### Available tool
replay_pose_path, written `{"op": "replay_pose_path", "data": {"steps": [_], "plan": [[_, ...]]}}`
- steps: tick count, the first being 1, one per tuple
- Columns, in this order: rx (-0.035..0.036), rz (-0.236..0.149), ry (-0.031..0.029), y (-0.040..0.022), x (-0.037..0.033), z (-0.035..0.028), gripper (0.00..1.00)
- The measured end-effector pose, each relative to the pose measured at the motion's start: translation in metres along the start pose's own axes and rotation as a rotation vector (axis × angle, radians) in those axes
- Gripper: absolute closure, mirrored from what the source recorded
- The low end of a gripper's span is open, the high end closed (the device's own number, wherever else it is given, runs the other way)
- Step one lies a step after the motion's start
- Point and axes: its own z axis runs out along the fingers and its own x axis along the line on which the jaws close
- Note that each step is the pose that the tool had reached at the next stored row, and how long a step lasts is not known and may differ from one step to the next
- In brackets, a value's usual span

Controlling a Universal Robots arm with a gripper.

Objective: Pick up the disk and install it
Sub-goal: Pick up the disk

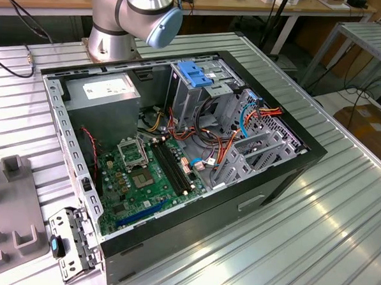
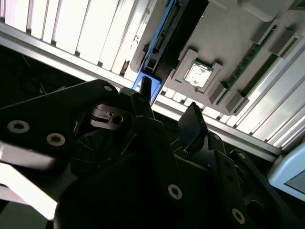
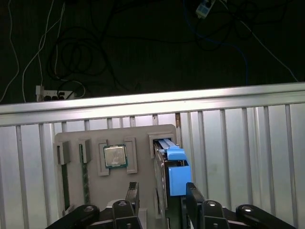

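The disk (image 3: 175, 172), black with bright blue carrier rails, stands on edge in a slot of a grey holder tray (image 3: 142, 136). My gripper (image 3: 163, 196) is open, with one dark finger on either side of the disk's near end and neither finger pressing on it. In the second wrist view the disk (image 2: 161, 29) lies just beyond the fingertips (image 2: 144, 88) of the gripper (image 2: 169, 107). The open computer case (image 1: 177, 148) lies on the ribbed metal table, with its drive cage (image 1: 199, 95) topped by a light-blue latch.
On the tray next to the disk sit a processor chip (image 3: 115, 156) and memory sticks (image 3: 85, 176). The arm's base (image 1: 130, 18) stands behind the case. Cables and a power strip (image 3: 55, 93) lie on the dark floor beyond the table edge. A small metal bracket (image 1: 74, 235) rests at the case's front corner.
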Motion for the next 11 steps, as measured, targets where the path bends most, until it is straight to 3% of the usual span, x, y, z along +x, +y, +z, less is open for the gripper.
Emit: {"op": "replay_pose_path", "data": {"steps": [2, 11], "plan": [[0.0000, 0.000, 0.0000, 0.0000, 0.0000, 0.0000, 0.44], [0.0000, 0.000, 0.0000, 0.0000, 0.0000, 0.0001, 0.44]]}}
